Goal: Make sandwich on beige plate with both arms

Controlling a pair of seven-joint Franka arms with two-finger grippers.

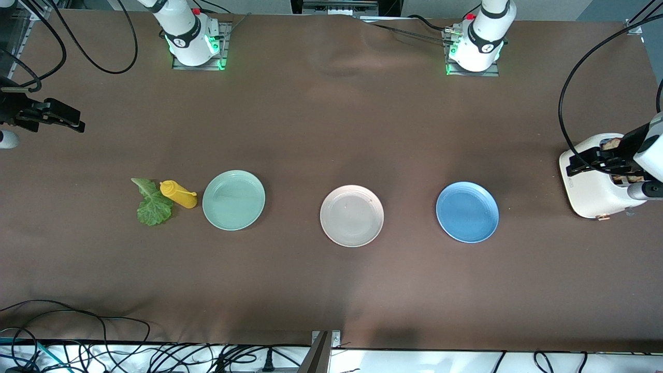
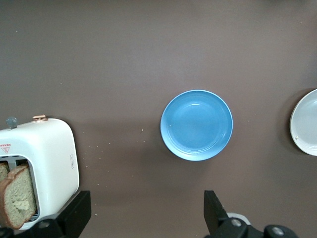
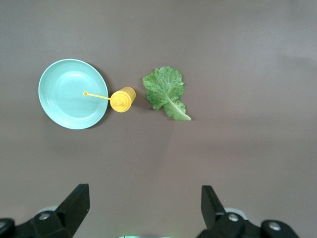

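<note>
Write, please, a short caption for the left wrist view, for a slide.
Open left gripper above the table, with blue plate and white toaster holding bread slices.

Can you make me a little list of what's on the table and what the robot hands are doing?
beige plate: bare, middle of the row
mint-green plate: bare, toward the right arm's end
blue plate: bare, toward the left arm's end
lettuce leaf: on the table beside the yellow bottle
bread: in the white toaster
left gripper: open, over the toaster
right gripper: open, holds nothing
</note>
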